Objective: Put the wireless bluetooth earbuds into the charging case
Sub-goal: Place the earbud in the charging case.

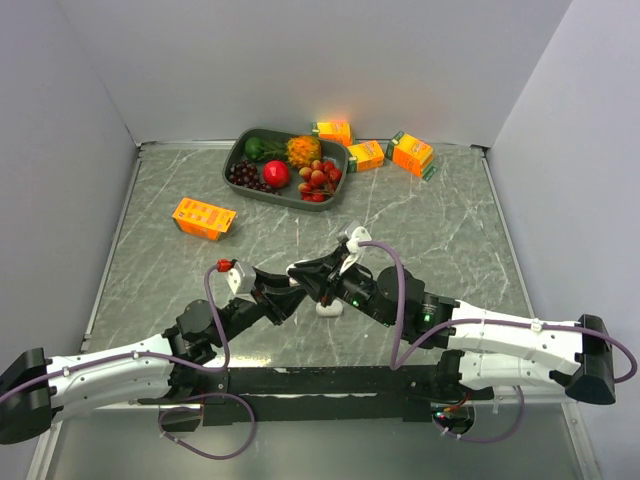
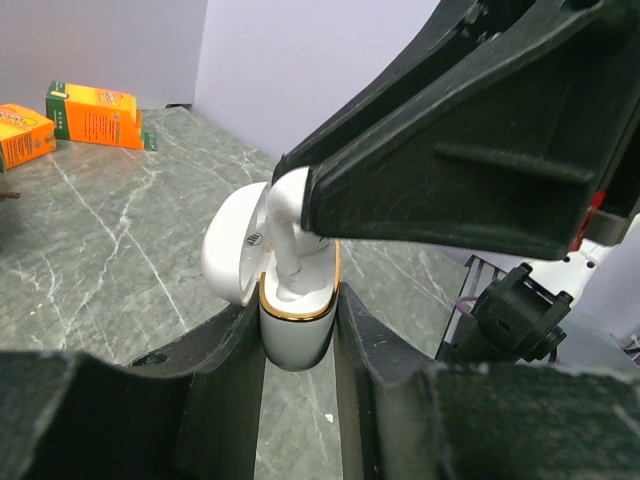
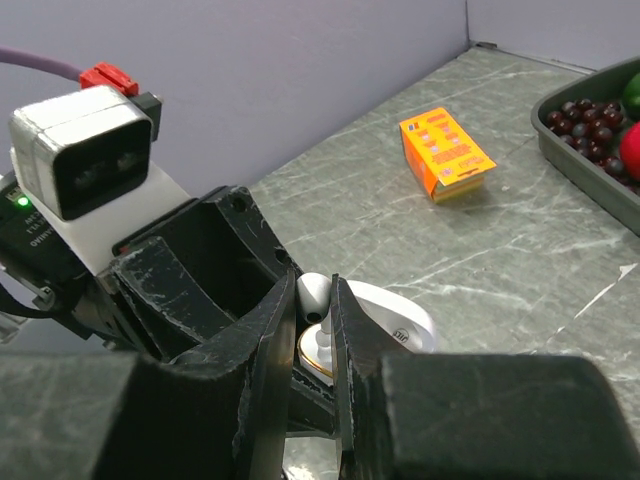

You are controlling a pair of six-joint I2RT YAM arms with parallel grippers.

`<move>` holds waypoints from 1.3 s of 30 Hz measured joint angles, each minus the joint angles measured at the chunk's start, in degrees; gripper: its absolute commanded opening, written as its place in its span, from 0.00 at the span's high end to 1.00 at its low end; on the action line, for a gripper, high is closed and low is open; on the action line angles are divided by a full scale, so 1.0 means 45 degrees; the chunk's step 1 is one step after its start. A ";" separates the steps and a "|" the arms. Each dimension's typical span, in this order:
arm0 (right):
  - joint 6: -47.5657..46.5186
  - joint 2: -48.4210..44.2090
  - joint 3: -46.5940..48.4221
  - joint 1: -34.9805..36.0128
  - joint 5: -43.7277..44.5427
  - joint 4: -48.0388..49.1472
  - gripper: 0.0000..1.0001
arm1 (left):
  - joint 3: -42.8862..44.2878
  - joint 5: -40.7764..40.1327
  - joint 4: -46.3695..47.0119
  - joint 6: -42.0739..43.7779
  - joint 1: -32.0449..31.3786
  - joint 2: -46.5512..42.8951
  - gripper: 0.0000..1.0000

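The white charging case [image 2: 297,335] with a gold rim stands upright with its lid [image 2: 232,248] swung open to the left. My left gripper [image 2: 300,322] is shut on the case's body from both sides. One white earbud [image 3: 316,293] is pinched at its head by my right gripper [image 3: 316,302], directly above the case's gold rim [image 3: 312,356]. The earbud's stem [image 2: 289,262] reaches down into the case's opening. In the top view both grippers meet near the table's middle front, over the case [image 1: 328,307]. No other earbud shows.
A dark tray [image 1: 237,152] of fruit sits at the back, with three orange cartons [image 1: 366,154] to its right. Another orange carton [image 1: 204,218] lies left of centre. Grey walls close in the table on three sides.
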 measured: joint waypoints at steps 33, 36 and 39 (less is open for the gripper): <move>0.0102 0.0073 -0.0427 0.0253 0.0330 0.0117 1.00 | 0.0000 -0.0141 -0.0340 -0.0194 -0.0005 -0.0010 0.99; 0.0136 -0.0010 -0.0520 0.0253 0.0384 0.0141 1.00 | 0.0000 -0.0141 -0.0359 -0.0194 -0.0010 -0.0010 0.99; 0.0189 -0.0141 -0.0641 0.0296 0.0418 0.0146 1.00 | 0.0000 -0.0141 -0.0359 -0.0204 -0.0010 -0.0010 0.99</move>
